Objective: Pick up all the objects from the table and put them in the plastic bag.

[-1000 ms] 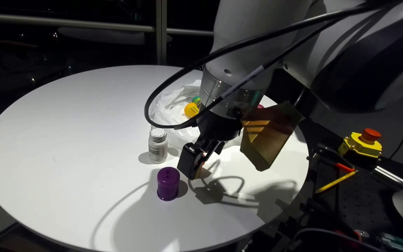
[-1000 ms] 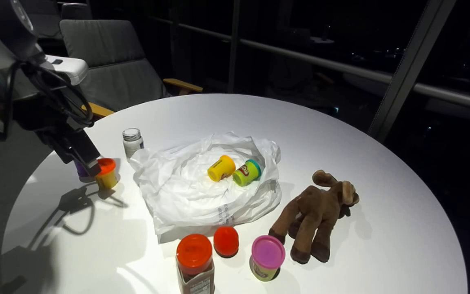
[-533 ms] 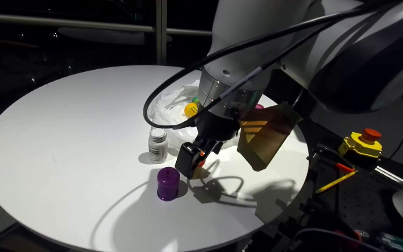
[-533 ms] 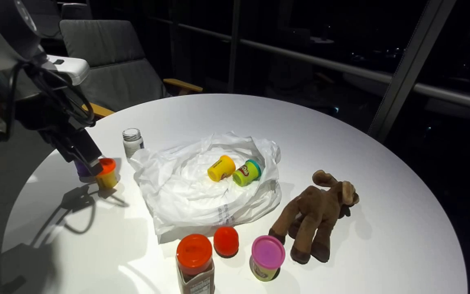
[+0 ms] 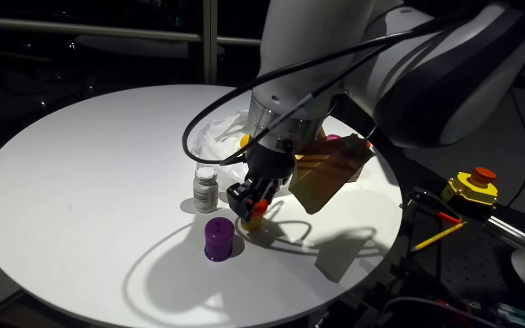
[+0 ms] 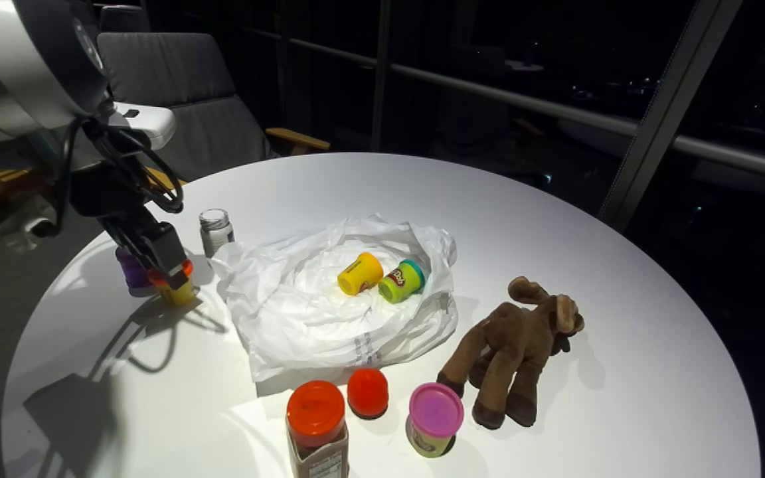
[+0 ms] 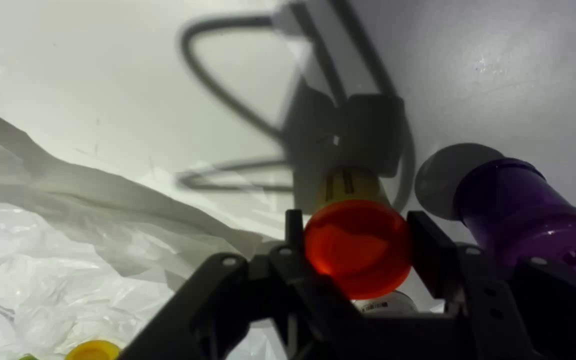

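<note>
Grey and white, the arm (image 6: pixel 17 60) leans in from the upper left of the frame in an exterior view, and we see its black lower end slant down and rightward, low over the left side of the round white desk (image 6: pixel 661 372). In the wrist view, at the lower middle of the frame, the fingers (image 7: pixel 430 250) grip the orange-lidded cup (image 7: pixel 358 250), one on each side of its bright lid; its yellow body carries dark print, and whether its base touches the desk we cannot make out.

Going left to right in an exterior view, we find the purple cup (image 6: pixel 131 272) partly behind the fingers, then the orange-lidded cup, then the white bottle (image 6: pixel 216 231), upright. The plastic bag (image 6: pixel 289 292) spreads across the middle, thin, wrinkled and glossy, with the yellow cup (image 6: pixel 359 273) and the teal-lidded green cup (image 6: pixel 401 281) lying tipped on its film. At the bottom centre stands the red-capped brown bottle (image 6: pixel 316 418); just right of it sits a rounded red piece (image 6: pixel 368 392), then a pink-lidded cup (image 6: pixel 435 413), upright. Farthest right, the brown furry toy (image 6: pixel 515 332) lies with its legs toward the bottom of the frame.
</note>
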